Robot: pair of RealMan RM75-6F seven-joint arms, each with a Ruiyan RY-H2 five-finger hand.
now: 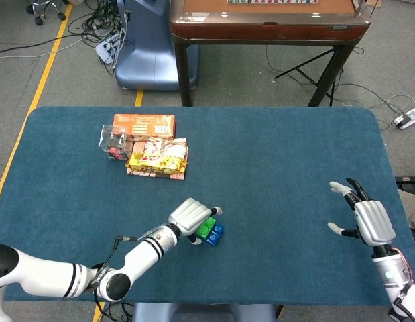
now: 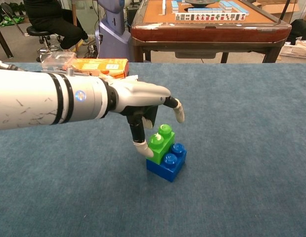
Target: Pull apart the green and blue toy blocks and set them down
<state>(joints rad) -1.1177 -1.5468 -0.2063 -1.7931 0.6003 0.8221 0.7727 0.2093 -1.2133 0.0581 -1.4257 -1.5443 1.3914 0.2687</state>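
A green block (image 2: 160,142) (image 1: 206,229) is stacked on a blue block (image 2: 167,163) (image 1: 215,233) on the blue table cloth near the front edge. My left hand (image 2: 143,103) (image 1: 192,217) hovers over the stack with its fingers spread. Its thumb tip touches the green block's left side, and another finger hangs just behind the block; nothing is gripped. Far to the right my right hand (image 1: 365,218) is held open above the cloth, holding nothing. The chest view does not show it.
An orange box (image 1: 144,124) (image 2: 96,66), a clear plastic case (image 1: 112,141) and a yellow snack packet (image 1: 158,158) lie at the back left of the table (image 1: 274,168). A brown mahjong table (image 2: 207,24) stands beyond the far edge.
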